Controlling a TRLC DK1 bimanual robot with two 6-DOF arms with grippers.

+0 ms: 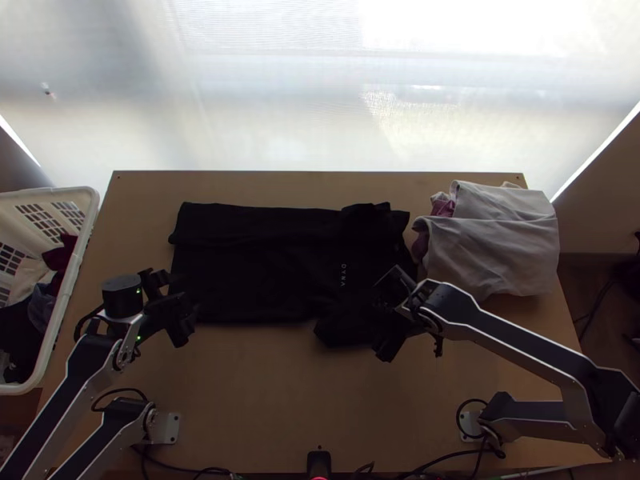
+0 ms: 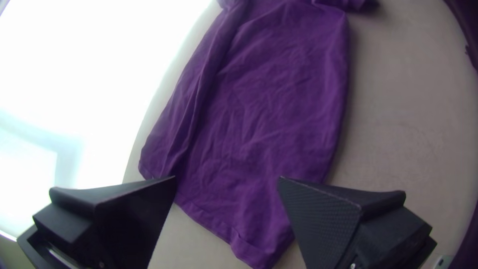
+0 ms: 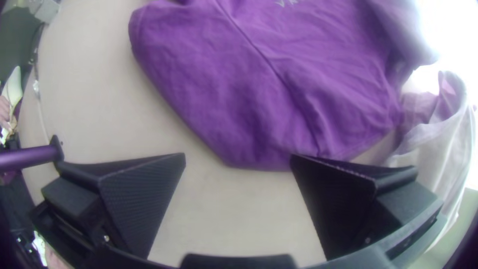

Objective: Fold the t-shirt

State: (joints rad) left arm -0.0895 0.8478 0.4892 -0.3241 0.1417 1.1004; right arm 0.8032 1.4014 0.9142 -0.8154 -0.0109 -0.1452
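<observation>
free: table, near middle | blocked: cloth pile, far right; basket, left edge; right arm, nearer than pile

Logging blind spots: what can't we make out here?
Top view:
- T-shirt's underside: hidden by its upper layers.
- Part of its near side: behind the right gripper.
- Basket's left part: cut off by left edge.
- Most of the pinkish cloth: under the pale cloth.

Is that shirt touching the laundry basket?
Apart. The top view shows a wide strip of bare table between the shirt and the basket.
</observation>
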